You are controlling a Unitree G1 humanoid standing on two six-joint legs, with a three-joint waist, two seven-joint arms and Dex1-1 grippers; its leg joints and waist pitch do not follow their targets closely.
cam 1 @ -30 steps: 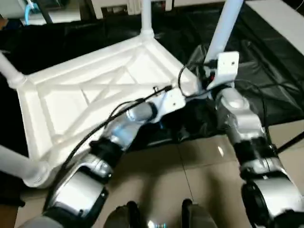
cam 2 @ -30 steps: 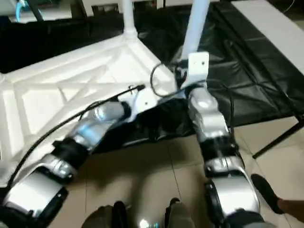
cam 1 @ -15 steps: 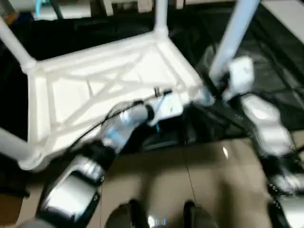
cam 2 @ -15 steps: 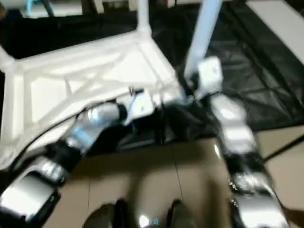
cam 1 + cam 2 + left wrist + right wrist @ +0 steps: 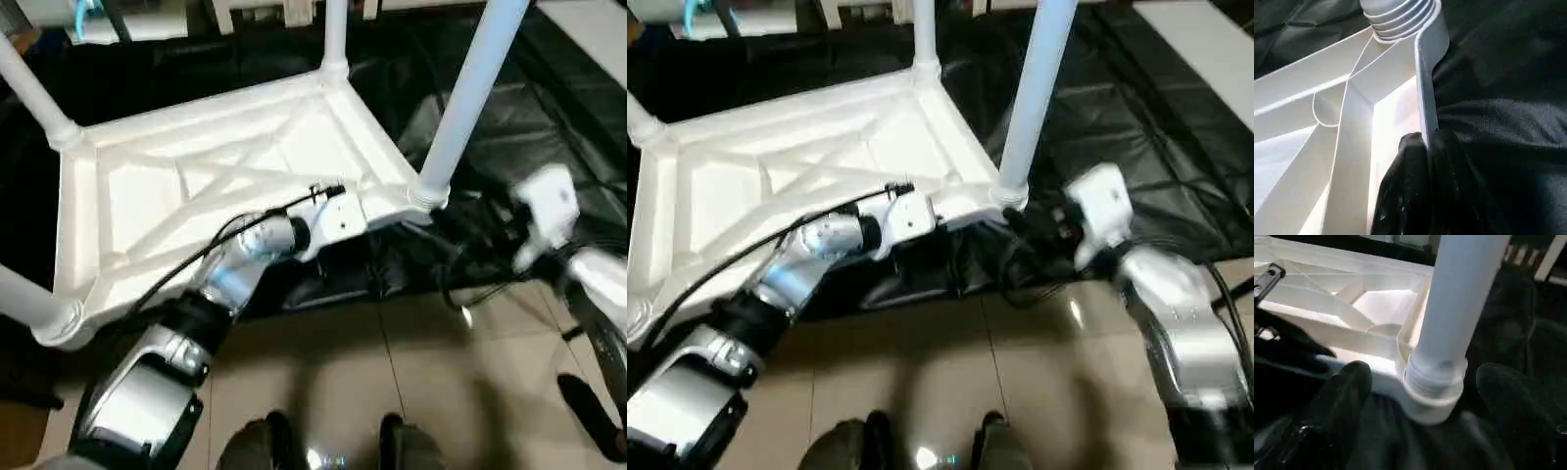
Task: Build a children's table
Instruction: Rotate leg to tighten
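Note:
The children's table (image 5: 196,186) lies upside down on black cloth, its X-ribbed underside facing up. White legs stand in its corner sockets, among them the near right leg (image 5: 470,88) and a far leg (image 5: 334,34). My left gripper (image 5: 1426,142) is shut on the thin rim wall beside the near right socket (image 5: 1400,19), one black finger (image 5: 1400,186) on each side of the wall. My right gripper (image 5: 1435,401) is open, its fingers (image 5: 1347,396) spread wide on either side of that leg's base (image 5: 1435,382) without touching it. The right arm (image 5: 1176,313) hangs back to the right of the table.
Black cloth (image 5: 1136,127) covers the ground under and to the right of the table. Beige tiled floor (image 5: 323,382) runs in front, with my feet (image 5: 323,450) at the lower edge. A white surface (image 5: 1205,49) lies at the far right.
My right gripper has let go of the near right leg, opened wider and drawn back to the right. The left gripper keeps its hold on the rim. The camera has shifted.

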